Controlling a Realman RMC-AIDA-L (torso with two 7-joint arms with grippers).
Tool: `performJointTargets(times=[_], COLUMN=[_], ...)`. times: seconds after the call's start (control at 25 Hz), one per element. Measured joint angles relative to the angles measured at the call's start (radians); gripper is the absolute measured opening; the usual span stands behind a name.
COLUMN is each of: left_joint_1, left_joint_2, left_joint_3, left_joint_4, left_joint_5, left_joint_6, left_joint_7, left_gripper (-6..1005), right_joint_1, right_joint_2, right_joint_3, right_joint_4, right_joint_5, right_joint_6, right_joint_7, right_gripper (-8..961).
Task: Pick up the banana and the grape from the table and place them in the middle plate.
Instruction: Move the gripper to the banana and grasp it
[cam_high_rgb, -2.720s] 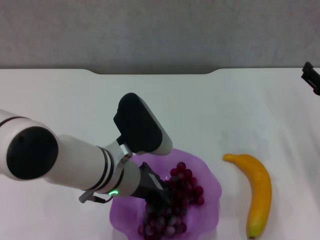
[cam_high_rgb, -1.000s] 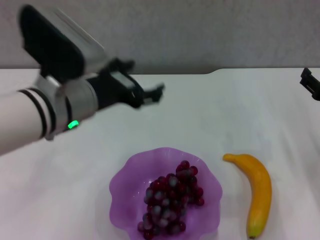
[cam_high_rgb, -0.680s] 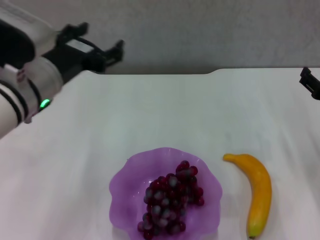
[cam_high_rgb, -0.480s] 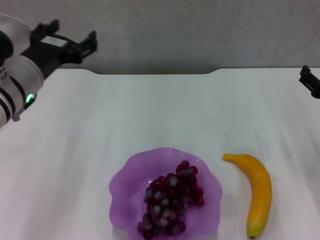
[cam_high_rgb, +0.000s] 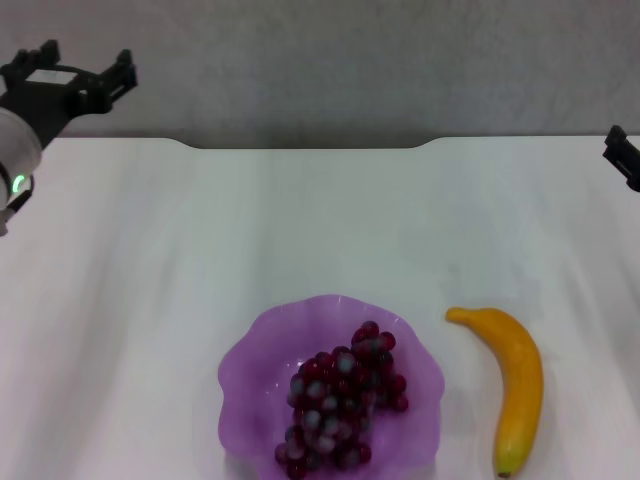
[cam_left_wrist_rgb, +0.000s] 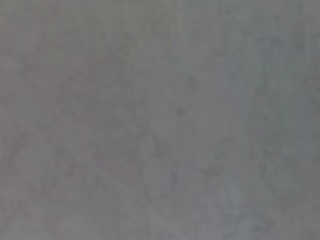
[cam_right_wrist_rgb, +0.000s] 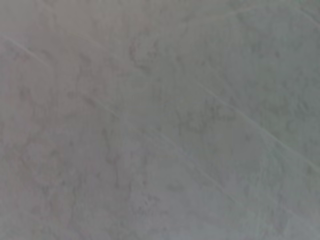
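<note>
In the middle plate (cam_high_rgb: 247, 372) the grape (cam_high_rgb: 340, 408), the banana (cam_high_rgb: 515, 385) beside

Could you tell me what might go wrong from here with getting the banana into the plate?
The grapes already fill much of the plate, so the long banana may end up propped on them or the wavy rim and slide out. Its smooth curved skin could also slip in the right gripper, now at the table's far right edge.

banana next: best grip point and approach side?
Grip the smooth yellow-orange curved banana at its thick mid-body, from above, fingers closing across its width. It lies flat on the white table, beside the scalloped translucent purple plate without touching it. The right gripper, at the table's right edge, is probably the nearer one.
</note>
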Motion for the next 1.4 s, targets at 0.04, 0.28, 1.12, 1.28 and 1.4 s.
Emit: performJointTargets(times=[0.04, 0.28, 1.12, 1.28, 1.4], left_joint_1=[0.0, 0.011, 0.059, 0.06, 0.061], left_joint_2=[0.001, 0.003, -0.022, -0.025, -0.028], left_joint_3=[-0.013, -0.032, -0.08, -0.081, -0.082], left_joint_4=[0.009, 0.018, 0.008, 0.006, 0.003], left_joint_5=[-0.006, -0.005, 0.0, 0.0, 0.0], left_joint_6=[0.007, 0.013, 0.021, 0.021, 0.021], left_joint_7=[0.0, 0.006, 0.073, 0.077, 0.088], left_gripper=[892, 891, 891, 891, 891], right_joint_1=[-0.002, -0.01, -0.028, -0.037, -0.037], right_joint_2=[0.001, 0.002, 0.0, -0.001, -0.002], right_joint_3=[0.001, -0.002, -0.071, -0.075, -0.075], right_joint_4=[-0.001, 0.001, -0.441, -0.499, -0.502], right_joint_5=[0.001, 0.024, -0.032, -0.037, -0.037], right_joint_6=[0.0, 0.013, 0.786, 0.885, 0.932], right_joint_7=[0.001, 0.003, -0.007, -0.007, -0.005], right_gripper=[863, 862, 861, 861, 861])
